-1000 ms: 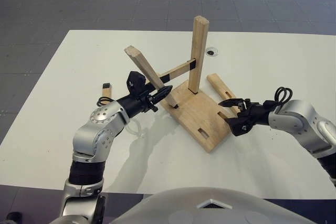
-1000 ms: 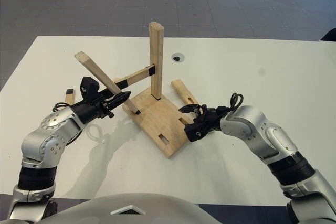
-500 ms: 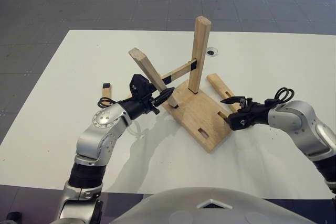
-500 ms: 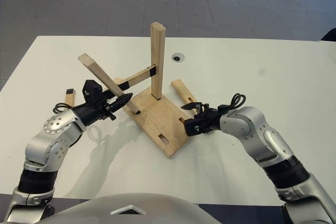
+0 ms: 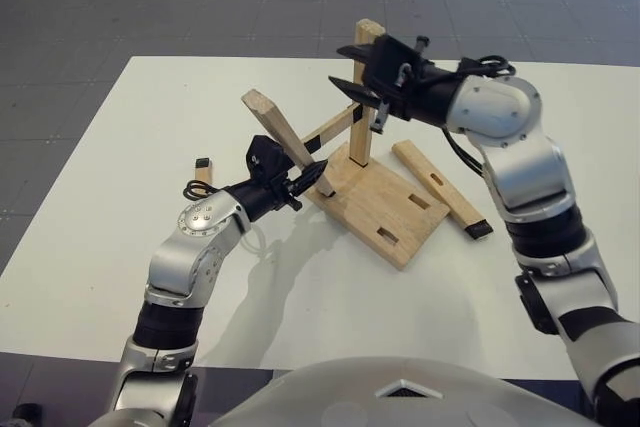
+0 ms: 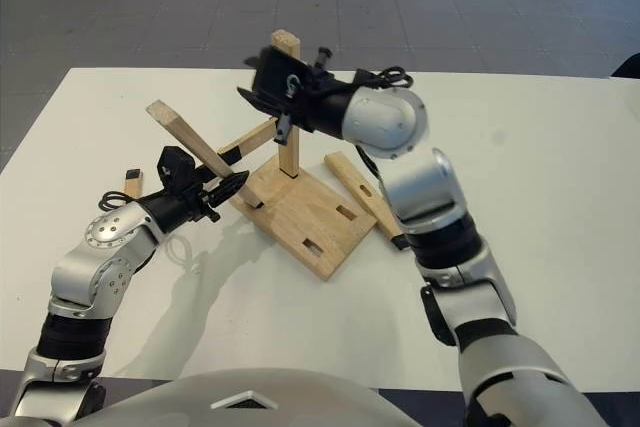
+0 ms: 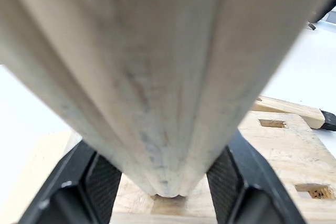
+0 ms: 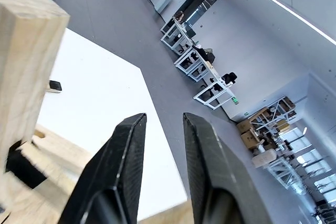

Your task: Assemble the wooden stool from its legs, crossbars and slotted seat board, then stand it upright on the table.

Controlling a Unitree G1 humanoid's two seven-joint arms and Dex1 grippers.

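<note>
The slotted seat board [image 5: 392, 211] lies flat mid-table. An upright leg [image 5: 359, 139] stands in its far slot. A crossbar [image 5: 333, 128] with a black end links that leg to a tilted leg [image 5: 275, 125]. My left gripper [image 5: 308, 174] is shut on the tilted leg's lower end, just above the board, and the leg [image 7: 157, 77] sits between its pads [image 7: 102, 182]. My right gripper [image 5: 350, 72] hovers open at the top of the upright leg. That leg top [image 8: 26, 51] lies beside its fingers [image 8: 123, 171], not between them.
A loose leg [image 5: 436, 184] with slots and a black tip lies on the table right of the board. A short wooden piece [image 5: 203, 173] lies left of my left arm. The white table [image 5: 120, 247] has free room at the front and far right.
My right arm rose from the board's right front edge to the top of the upright leg. The board turned a little, and my right gripper no longer hides the loose leg. My left gripper kept hold of the tilted leg.
</note>
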